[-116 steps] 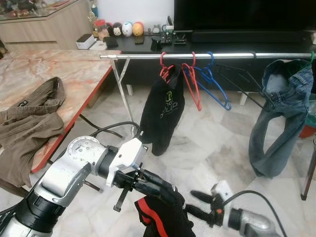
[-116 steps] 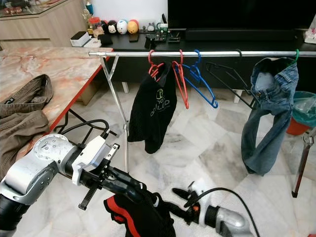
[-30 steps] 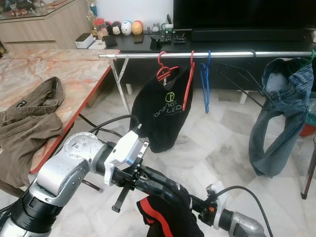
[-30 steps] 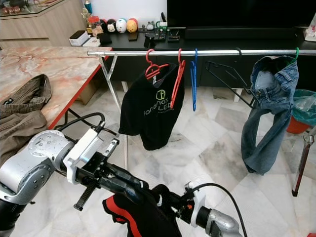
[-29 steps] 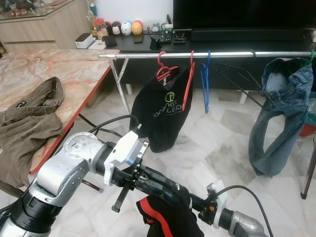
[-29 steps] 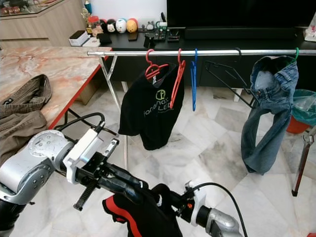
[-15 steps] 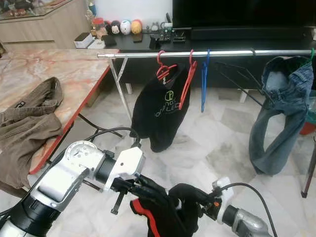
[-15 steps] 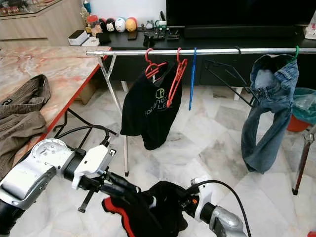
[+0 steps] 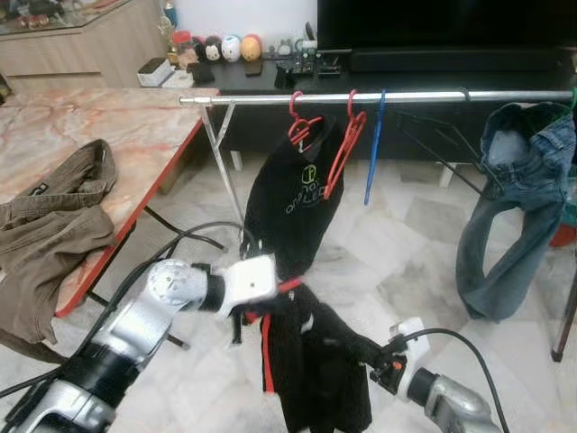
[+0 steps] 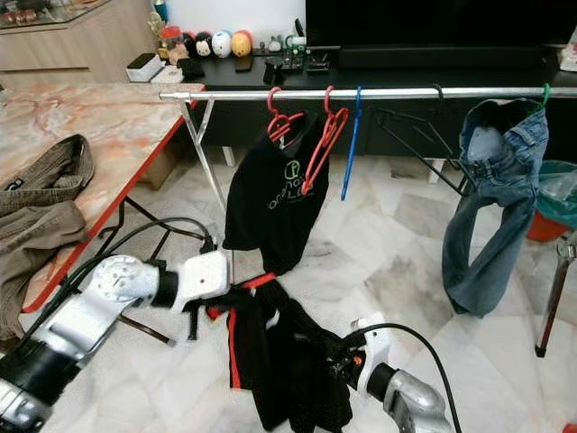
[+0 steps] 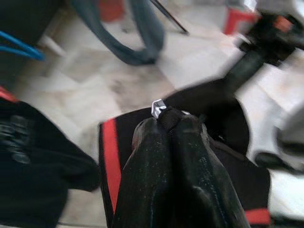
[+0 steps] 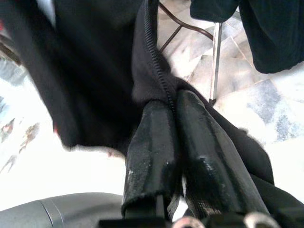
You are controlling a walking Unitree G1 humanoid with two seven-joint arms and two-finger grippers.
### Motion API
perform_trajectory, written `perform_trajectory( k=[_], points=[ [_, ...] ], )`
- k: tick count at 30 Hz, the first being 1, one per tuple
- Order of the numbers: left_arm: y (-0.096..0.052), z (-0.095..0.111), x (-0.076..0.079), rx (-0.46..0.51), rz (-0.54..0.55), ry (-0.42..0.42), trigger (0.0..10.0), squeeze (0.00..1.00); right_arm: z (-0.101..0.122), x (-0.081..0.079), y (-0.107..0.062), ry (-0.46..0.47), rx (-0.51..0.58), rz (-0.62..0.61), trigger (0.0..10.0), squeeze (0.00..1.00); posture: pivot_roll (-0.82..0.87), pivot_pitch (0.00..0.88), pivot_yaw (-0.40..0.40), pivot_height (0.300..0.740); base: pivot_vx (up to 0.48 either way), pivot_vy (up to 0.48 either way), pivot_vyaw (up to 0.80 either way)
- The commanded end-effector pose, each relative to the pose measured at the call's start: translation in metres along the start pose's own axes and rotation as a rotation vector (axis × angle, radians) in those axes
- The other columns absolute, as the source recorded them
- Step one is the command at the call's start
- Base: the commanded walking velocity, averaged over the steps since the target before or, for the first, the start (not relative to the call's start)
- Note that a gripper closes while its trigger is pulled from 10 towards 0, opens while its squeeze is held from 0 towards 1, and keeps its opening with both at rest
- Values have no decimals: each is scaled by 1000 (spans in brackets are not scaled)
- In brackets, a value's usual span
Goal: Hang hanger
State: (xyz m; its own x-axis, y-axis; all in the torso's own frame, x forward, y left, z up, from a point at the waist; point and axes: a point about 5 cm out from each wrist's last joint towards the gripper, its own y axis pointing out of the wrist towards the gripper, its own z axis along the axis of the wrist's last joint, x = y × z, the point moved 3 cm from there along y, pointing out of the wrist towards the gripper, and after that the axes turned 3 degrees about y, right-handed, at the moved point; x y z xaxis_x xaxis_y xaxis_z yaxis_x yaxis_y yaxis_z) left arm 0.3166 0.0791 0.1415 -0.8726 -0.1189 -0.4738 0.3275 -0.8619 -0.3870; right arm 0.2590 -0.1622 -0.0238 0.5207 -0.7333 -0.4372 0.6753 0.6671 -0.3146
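Note:
A black jacket with red stripes [image 9: 311, 361] hangs low in front of me, held by both grippers. My left gripper [image 9: 257, 311] is shut on its top edge, its fingers [image 11: 156, 142] pinching black fabric beside a small metal piece. My right gripper [image 9: 365, 354] is shut on the jacket's zipper edge [image 12: 156, 71], lower and to the right. Whether a hanger sits inside it I cannot tell. Beyond runs a silver rail [image 9: 433, 96] carrying two red hangers [image 9: 343, 149], a black T-shirt [image 9: 293, 212], a blue hanger [image 9: 371, 144], a black hanger [image 9: 442, 149] and jeans [image 9: 514, 216].
A marble table with a red edge [image 9: 126, 135] stands at my left, with brown trousers [image 9: 45, 234] draped on it. The rail's slanted leg [image 9: 225, 171] stands just behind my left arm. A dark TV bench [image 9: 406, 63] lies behind the rail. Marble floor lies below.
My left gripper has come down and stretched forward towards the rail, and the jacket now hangs down full length instead of bunched. My right gripper stays on it. The hangers on the rail sway.

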Motion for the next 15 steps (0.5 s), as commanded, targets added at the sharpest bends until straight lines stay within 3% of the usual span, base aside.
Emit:
perform_trajectory(
  k=[1,6,7,8,10,11,15],
  points=[
    [-8,8,-14,42,61,14,10000,0,-8,-4,0,-5,-31,13,0,12,105,41,98,740,0,0,0],
    [-10,21,-19,105,61,10,10000,0,-11,-5,1,3,-36,15,0,47,105,41,98,740,0,0,0],
    [-11,26,-17,136,39,10,10000,0,-13,-7,2,5,-48,28,0,110,106,40,98,740,0,0,0],
    [-12,29,-16,154,24,7,10000,0,-14,-8,2,-6,-58,33,3294,0,106,40,98,740,0,0,0],
    [-13,31,-15,165,15,5,10000,0,-15,-9,3,-14,-65,36,3294,0,106,40,98,740,0,0,0],
    [-14,37,-13,193,-14,16,10000,0,-16,-6,3,-15,-69,2,10000,0,109,38,97,740,0,0,0],
    [-19,45,-5,222,-98,30,10000,0,-18,-7,3,-15,-72,1,10000,0,109,38,97,740,0,0,0]
  ],
)
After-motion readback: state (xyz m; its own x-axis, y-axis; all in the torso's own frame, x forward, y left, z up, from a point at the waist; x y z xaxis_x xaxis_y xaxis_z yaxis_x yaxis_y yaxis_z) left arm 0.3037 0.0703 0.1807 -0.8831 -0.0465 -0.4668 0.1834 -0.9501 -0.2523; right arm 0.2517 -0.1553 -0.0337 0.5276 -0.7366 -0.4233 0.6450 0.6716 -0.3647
